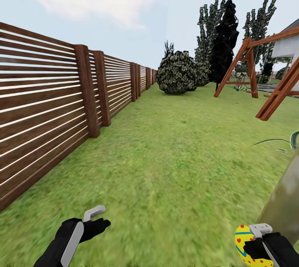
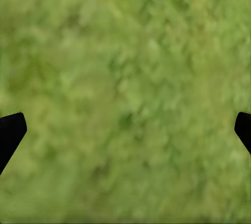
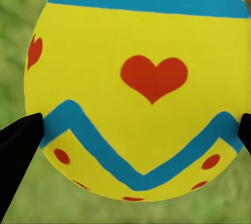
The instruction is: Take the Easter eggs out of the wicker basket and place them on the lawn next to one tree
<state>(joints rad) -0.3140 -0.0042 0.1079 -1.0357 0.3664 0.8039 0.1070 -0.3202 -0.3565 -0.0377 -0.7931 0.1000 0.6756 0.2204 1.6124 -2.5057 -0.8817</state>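
- Currently the right gripper (image 3: 137, 130) grasps an Easter egg (image 3: 137, 85) between its fingers (image 3: 18, 148), just beside a pale trunk (image 1: 284, 202).
- Left gripper (image 2: 125, 130) hovers released above the lawn (image 1: 174, 163).

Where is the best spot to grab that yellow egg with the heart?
Probably around its wide middle, as the right gripper does now: one finger on each side of the Easter egg, near the zigzag band. The egg is widest there, so its smooth shell should slip less.
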